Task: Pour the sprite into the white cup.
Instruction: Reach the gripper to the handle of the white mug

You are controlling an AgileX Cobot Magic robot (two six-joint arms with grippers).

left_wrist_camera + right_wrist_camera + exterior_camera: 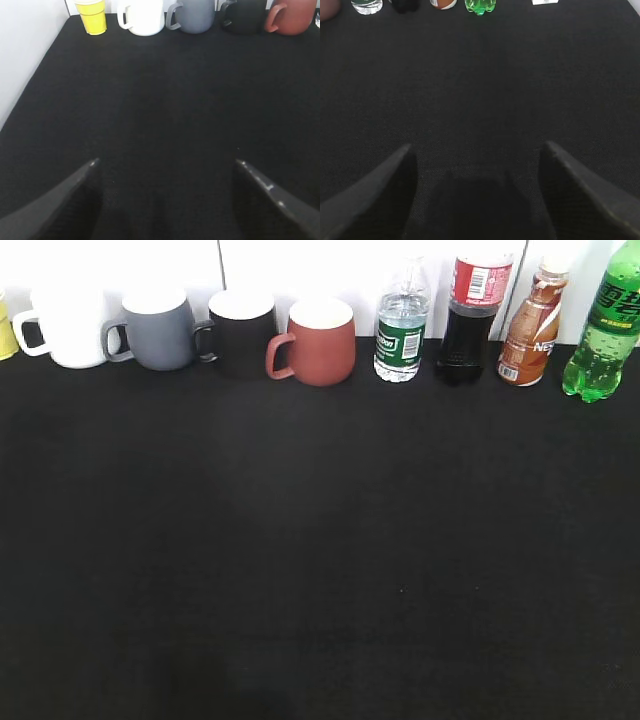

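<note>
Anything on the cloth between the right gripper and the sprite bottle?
Nothing visible. In the right wrist view, bare black cloth runs from the open right gripper to the sprite at the far edge; the brown bottle stands just left of it.

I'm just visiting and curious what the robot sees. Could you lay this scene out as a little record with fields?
surface: black table
mugs, left to right: white cup, grey mug, black mug, red mug
bottles, left to right: water bottle, cola bottle, brown bottle, sprite
extra: yellow cup, left of the white cup
left gripper: open, empty, far from the mugs
right gripper: open, empty, far from the bottles
pouring: not begun; sprite and white cup at opposite ends of the row
</note>
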